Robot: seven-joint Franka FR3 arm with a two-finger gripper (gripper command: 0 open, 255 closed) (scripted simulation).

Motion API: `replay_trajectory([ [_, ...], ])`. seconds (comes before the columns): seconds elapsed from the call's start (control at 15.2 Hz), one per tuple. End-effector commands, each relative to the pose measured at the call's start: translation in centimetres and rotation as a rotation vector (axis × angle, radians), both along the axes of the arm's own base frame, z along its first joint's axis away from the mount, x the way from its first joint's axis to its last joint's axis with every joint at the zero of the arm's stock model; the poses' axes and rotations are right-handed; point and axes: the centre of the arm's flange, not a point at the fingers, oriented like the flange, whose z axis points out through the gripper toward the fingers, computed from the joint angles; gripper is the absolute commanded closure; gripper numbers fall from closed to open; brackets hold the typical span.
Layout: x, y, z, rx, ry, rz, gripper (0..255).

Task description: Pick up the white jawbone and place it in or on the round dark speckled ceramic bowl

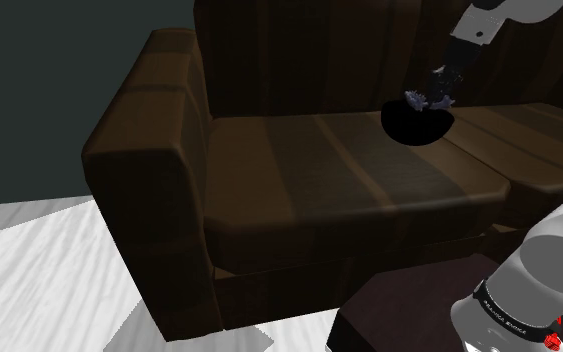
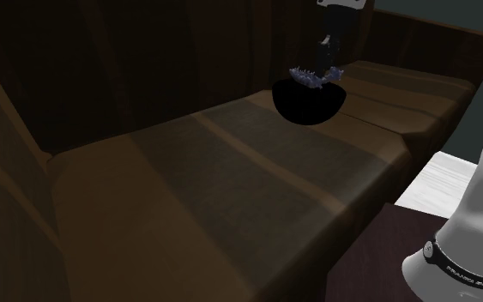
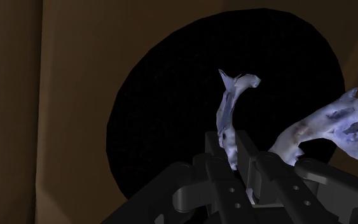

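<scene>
Jawbone (image 3: 227, 111) in jaws — above bowl (image 3: 165, 127) rim

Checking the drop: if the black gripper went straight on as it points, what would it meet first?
Likely the inside of the round dark bowl, straight ahead of the black two-finger gripper; the whitish jawbone it clasps would touch first. Depth is unclear.

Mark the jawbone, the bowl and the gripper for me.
jawbone (image 3: 227, 108), wrist view, on its upright pale branch.
dark bowl (image 2: 310, 110), second exterior view, on its outer wall.
gripper (image 3: 234, 147), wrist view, midway between its tips, shut on the jawbone.
</scene>
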Motion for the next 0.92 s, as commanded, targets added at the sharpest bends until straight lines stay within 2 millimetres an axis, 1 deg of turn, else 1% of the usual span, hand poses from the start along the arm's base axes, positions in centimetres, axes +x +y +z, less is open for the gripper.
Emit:
replay_trajectory([
  [0.0, 0.0, -0.1, -0.6, 0.000, 0.000, 0.000, 255],
  [0.4, 0.0, -0.1, -0.6, 0.000, 0.000, 0.000, 255],
  [0.46, 0.0, -0.1, -0.6, 0.000, 0.000, 0.000, 0],
  [0.79, 0.0, -0.1, -0.6, 0.000, 0.000, 0.000, 0],
  [0.86, -0.2, -0.3, 0.7, 0.000, 0.000, 0.000, 0],
])
